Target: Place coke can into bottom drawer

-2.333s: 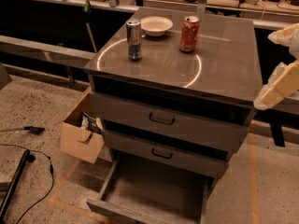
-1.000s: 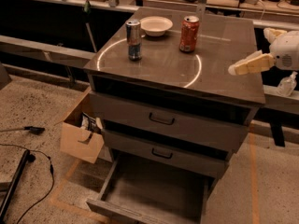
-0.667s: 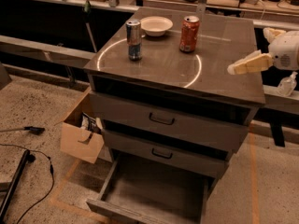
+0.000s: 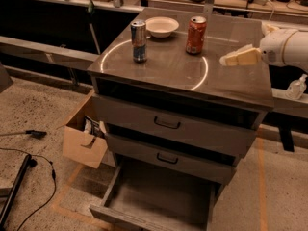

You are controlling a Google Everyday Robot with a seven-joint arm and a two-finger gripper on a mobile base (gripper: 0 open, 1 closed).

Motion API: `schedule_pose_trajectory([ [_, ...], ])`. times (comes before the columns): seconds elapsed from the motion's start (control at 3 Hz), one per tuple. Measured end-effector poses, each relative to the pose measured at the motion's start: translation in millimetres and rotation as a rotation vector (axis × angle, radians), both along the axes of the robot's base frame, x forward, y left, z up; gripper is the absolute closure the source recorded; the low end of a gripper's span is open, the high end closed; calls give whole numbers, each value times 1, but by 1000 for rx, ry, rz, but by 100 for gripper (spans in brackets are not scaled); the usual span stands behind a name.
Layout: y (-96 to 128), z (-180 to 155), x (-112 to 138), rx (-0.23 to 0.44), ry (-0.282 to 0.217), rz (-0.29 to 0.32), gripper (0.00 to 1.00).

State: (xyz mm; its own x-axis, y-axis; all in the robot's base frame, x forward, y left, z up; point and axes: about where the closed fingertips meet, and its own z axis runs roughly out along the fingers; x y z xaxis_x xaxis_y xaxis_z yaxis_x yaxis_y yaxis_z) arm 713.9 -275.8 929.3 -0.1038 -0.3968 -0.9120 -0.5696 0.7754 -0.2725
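The robot's cream-coloured two-finger gripper (image 4: 237,57) hangs at the end of a white rounded arm (image 4: 285,47), just above the right-hand part of the top of the grey three-drawer cabinet (image 4: 231,83), holding nothing and touching nothing; whether it is spread or closed I cannot tell from this angle. The short red-orange coke can with a silver top (image 4: 196,35) stands upright on the cabinet top, near the gripper, to its left in the view and a little farther back, with clear space between the two. Farther from the gripper on the same side stands a taller, slimmer silver-and-blue can (image 4: 139,41), also upright, and behind it, toward the back edge, sits a small shallow white bowl (image 4: 161,26). A thin bright ring of reflected light (image 4: 204,73) curves across the top between the cans and the gripper. Well below the gripper and to its left, the wide shallow grey bottom drawer (image 4: 159,196) is pulled out, its flat interior bare; the two upper drawers with dark handles (image 4: 167,124) sit shut above it. An open brown cardboard box (image 4: 83,141) leans beside the cabinet on the far side from the gripper, and black cables (image 4: 36,170) lie on the speckled floor beyond it. Just below and to the right of the arm stands a small clear pump bottle (image 4: 296,87).
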Motion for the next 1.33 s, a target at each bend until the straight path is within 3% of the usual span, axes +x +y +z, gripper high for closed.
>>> schedule_pose_trajectory([
  [0.33, 11, -1, 29, 34, -11, -32, 0],
  [0.67, 25, -11, 60, 89, 15, -69, 0],
  [1.33, 66, -28, 114, 149, 30, -48, 0],
])
